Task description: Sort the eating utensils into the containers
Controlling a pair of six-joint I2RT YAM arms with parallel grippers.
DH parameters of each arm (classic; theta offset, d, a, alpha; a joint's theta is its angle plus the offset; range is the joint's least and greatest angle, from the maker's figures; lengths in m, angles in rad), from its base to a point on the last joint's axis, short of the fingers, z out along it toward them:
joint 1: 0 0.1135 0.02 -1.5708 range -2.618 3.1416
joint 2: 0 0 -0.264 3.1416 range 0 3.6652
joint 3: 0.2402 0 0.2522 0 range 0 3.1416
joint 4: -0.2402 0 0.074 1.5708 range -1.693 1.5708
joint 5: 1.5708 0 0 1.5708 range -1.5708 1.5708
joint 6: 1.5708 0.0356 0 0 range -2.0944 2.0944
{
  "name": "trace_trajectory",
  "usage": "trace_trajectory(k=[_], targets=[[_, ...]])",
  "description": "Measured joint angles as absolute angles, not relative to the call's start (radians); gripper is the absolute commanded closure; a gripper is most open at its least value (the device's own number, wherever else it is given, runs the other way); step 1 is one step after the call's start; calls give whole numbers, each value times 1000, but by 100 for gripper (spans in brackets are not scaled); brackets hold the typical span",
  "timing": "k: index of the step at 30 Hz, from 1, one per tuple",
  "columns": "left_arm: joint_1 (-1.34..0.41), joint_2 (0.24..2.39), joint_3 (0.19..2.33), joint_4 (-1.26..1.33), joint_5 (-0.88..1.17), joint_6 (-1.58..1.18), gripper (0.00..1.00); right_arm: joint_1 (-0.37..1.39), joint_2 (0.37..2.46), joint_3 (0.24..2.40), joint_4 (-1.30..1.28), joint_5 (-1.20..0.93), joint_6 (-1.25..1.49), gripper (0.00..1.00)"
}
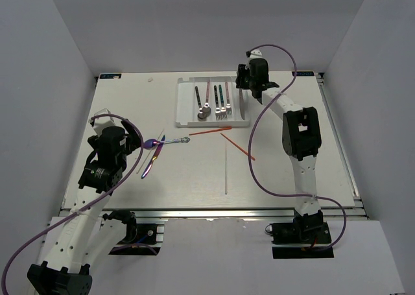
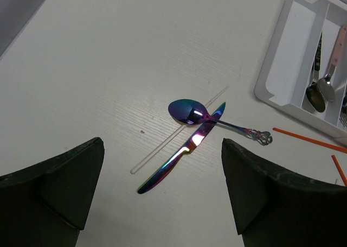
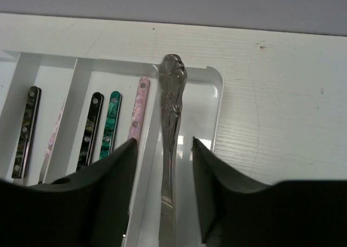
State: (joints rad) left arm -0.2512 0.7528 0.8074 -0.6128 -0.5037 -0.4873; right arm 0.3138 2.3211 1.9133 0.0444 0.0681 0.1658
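Two grippers are released: the left gripper (image 2: 161, 144) spread wide, an iridescent spoon (image 2: 187, 111) and purple knife (image 2: 179, 160) crossed on the bench (image 2: 108, 51) just ahead of it; the right gripper (image 3: 164, 143) parted around a silver knife (image 3: 172, 89), touching neither side, in the end compartment of the tray (image 3: 201, 114) beneath it.

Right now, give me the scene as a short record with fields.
tray: white, divided, far centre; spoons and forks inside
right gripper: open, straddling silver knife, over tray's right-end compartment
left gripper: open, above iridescent spoon crossing iridescent knife
loose on table: two red-orange chopsticks, two clear chopsticks
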Motion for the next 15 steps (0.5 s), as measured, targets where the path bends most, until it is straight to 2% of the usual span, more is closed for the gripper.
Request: trace_trajectory(k=[3, 4, 10, 15], targets=[[-251, 753, 807, -612, -504, -487, 2, 315, 2319, 1898, 46, 67, 171, 15], [-251, 753, 807, -612, -500, -487, 2, 315, 2317, 1896, 47, 66, 171, 12], [-251, 760, 794, -582, -412, -461, 2, 324, 2235, 1897, -28, 71, 149, 11], [-253, 903, 845, -616, -363, -468, 2, 342, 1990, 1847, -147, 73, 162, 11]])
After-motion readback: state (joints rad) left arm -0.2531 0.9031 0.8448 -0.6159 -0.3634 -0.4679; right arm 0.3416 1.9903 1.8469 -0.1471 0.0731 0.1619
